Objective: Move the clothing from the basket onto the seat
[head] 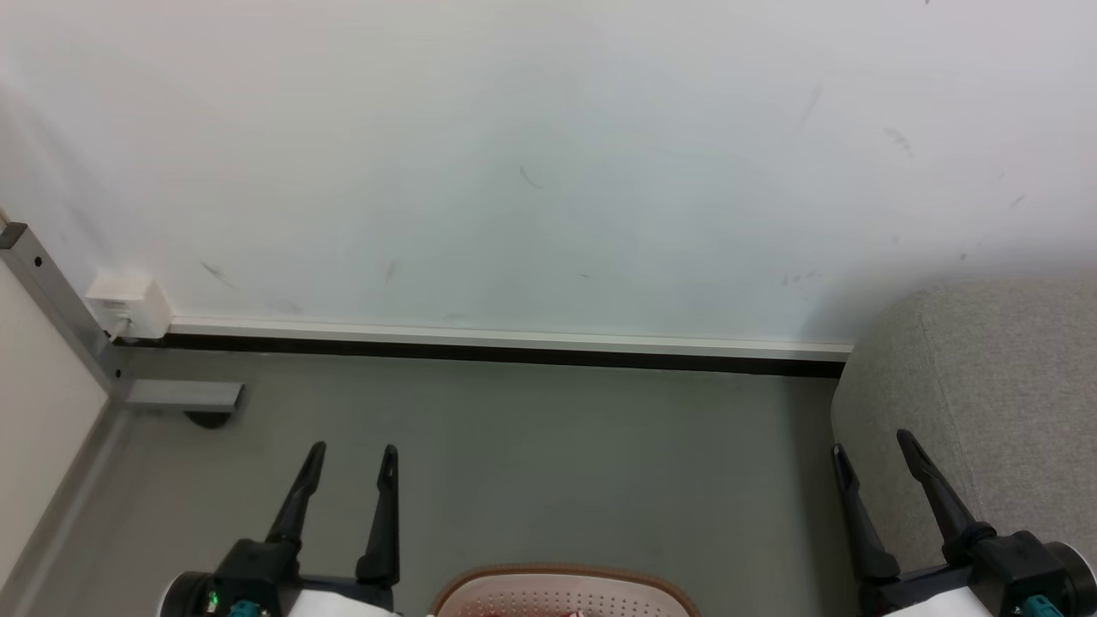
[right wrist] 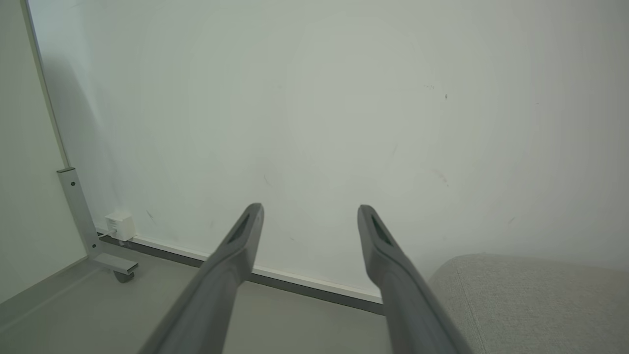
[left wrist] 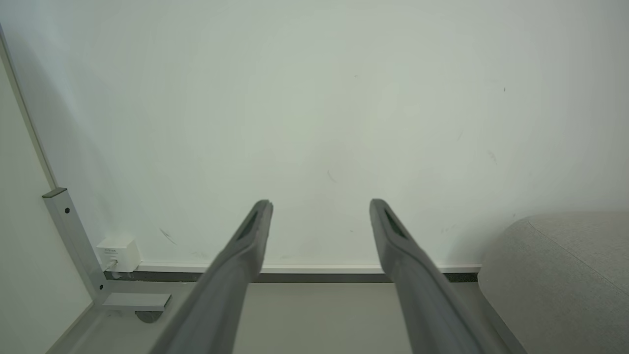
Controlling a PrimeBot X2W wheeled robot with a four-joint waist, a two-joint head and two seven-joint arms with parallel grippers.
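Observation:
The far end of the cream basket (head: 561,591) with its tan-brown rim peeks in at the bottom middle of the head view. A sliver of red clothing (head: 572,614) shows inside it at the very edge. The light grey seat (head: 986,403) rises at the right, also seen as seat (left wrist: 565,280) and seat (right wrist: 530,305) in the wrist views. My left gripper (head: 355,452) stands open left of the basket, empty; left gripper (left wrist: 319,204) points at the wall. My right gripper (head: 872,444) is open in front of the seat's edge; right gripper (right wrist: 309,209) holds nothing.
A white wall (head: 548,154) with a white-and-black skirting strip (head: 514,347) runs across ahead. At the left stands a grey metal frame leg (head: 51,300) with a foot and caster (head: 201,403), beside a small white wall box (head: 128,304). Grey floor (head: 531,463) lies between.

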